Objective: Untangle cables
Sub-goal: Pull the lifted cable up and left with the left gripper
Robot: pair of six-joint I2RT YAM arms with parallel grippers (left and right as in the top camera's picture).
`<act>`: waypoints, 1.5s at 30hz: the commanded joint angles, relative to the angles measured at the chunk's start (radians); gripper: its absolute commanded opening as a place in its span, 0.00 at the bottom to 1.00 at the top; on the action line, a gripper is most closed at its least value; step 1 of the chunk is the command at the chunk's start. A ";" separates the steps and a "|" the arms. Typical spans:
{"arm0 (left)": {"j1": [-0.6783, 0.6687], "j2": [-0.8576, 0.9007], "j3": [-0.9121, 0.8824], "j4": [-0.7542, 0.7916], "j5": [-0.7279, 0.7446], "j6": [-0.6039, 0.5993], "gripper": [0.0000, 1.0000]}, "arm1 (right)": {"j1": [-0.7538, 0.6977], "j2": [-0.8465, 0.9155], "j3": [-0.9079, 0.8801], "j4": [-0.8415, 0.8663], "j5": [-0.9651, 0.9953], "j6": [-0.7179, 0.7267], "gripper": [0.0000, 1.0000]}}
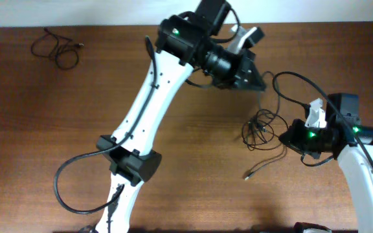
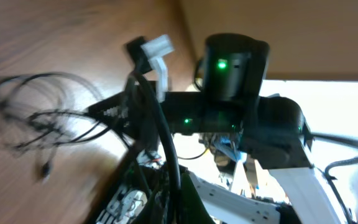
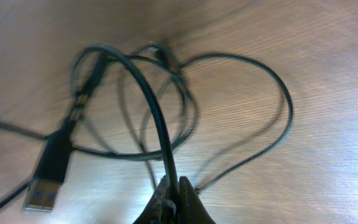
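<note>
The cables [image 1: 259,126] hang as a small black tangle above the wooden table right of centre, and one loop [image 1: 296,84] rises toward the left gripper. My right gripper [image 1: 283,137] sits at the tangle's right edge. In the right wrist view it [image 3: 171,190] is shut on one black cable [image 3: 148,93] that curves up over the other loops, and a USB plug [image 3: 39,193] lies at lower left. My left gripper [image 1: 259,84] is raised behind the tangle. The left wrist view is blurred but shows its jaws [image 2: 173,190] shut on a black cord [image 2: 157,118].
A separate coiled black cable [image 1: 57,46] lies at the far left back of the table. A loose plug end [image 1: 247,175] trails toward the front. The left arm [image 1: 147,97] stretches diagonally across the middle. The two grippers are close together.
</note>
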 commanded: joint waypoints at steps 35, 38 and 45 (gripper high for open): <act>0.530 -0.077 0.018 -0.146 -0.050 0.189 0.00 | -0.132 0.210 0.029 -0.059 -0.255 -0.192 0.60; 0.512 -0.103 0.018 -0.146 -0.301 0.089 0.00 | -0.132 0.169 0.055 -0.100 -0.244 -0.193 0.64; 0.445 -0.132 0.018 -0.146 -0.502 0.081 0.00 | -0.132 0.053 0.082 -0.144 -0.229 -0.190 0.77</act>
